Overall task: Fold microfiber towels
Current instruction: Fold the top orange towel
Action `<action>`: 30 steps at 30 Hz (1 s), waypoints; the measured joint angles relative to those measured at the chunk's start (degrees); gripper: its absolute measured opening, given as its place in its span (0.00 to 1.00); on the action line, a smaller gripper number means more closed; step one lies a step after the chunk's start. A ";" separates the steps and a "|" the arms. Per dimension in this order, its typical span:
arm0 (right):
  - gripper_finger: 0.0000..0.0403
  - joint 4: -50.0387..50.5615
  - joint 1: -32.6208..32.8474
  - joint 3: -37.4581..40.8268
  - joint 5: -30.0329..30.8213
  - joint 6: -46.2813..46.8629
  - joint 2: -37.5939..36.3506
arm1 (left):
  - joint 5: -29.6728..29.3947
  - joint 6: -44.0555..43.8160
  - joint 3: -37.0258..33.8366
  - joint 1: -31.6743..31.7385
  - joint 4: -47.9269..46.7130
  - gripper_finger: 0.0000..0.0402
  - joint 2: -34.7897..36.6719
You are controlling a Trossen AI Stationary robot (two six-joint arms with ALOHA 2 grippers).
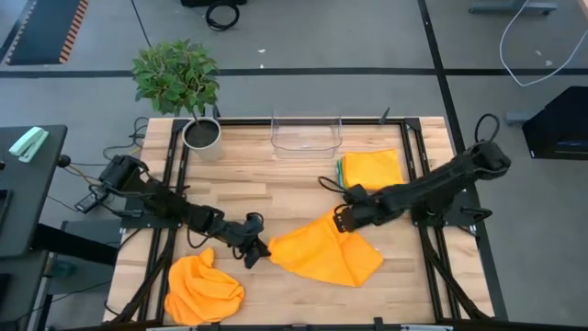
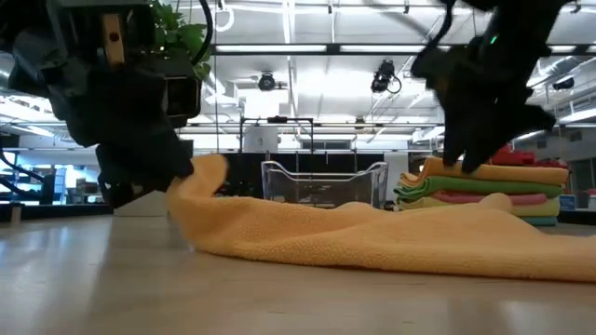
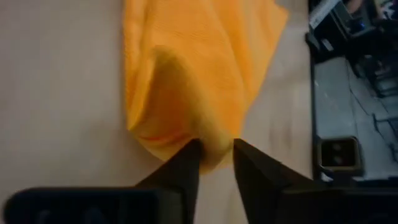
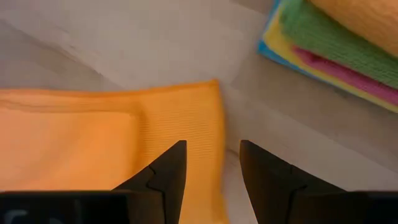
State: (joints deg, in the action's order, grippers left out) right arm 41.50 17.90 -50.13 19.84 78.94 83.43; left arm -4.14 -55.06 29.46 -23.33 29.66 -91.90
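An orange microfiber towel [image 1: 326,253] lies spread, partly folded, at the table's near middle. My left gripper [image 1: 260,248] is at the towel's left corner and opening around it [image 3: 214,163]. My right gripper [image 1: 340,219] is open over the towel's far corner [image 4: 208,106], its fingers standing either side of the towel's edge, and I cannot tell whether it touches. A second orange towel [image 1: 202,287] lies crumpled at the near left. A folded stack [image 1: 372,170] of orange, green, pink, yellow and blue towels [image 4: 336,43] sits at the far right. My left gripper parts its two fingers around the orange towel's left corner [image 3: 211,146], coming from the table's left and slanting down. The corner is raised a little off the table [image 2: 207,172], gathered into a fold, and the rest of the towel lies on the wood.
A clear plastic bin [image 1: 306,136] stands at the far middle edge, and a potted plant [image 1: 188,92] at the far left corner. Bare wood [image 1: 276,188] lies between the bin and the spread towel. Black frame rails [image 1: 418,175] run along both sides of the table.
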 joint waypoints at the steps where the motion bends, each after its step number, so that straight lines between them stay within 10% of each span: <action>1: 0.39 -0.01 -1.33 0.02 -1.26 -1.01 1.18 | 1.14 -0.01 0.01 0.02 0.19 0.29 0.15; 9: 0.39 -9.59 -5.85 0.04 -2.58 -6.69 10.19 | 4.96 -1.25 0.04 -0.22 -0.44 0.44 2.50; 25: 0.38 -12.28 -5.34 -0.18 3.60 -6.04 17.50 | 6.90 -3.06 0.03 -3.08 -8.73 0.35 6.83; 30: 0.23 -13.31 -4.53 -0.01 4.60 -6.82 16.76 | 6.66 -2.65 0.02 -2.50 -14.20 0.36 12.18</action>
State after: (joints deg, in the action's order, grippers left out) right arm 28.19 13.37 -50.14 24.44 72.12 100.18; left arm 2.51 -57.71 29.48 -25.83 15.46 -79.72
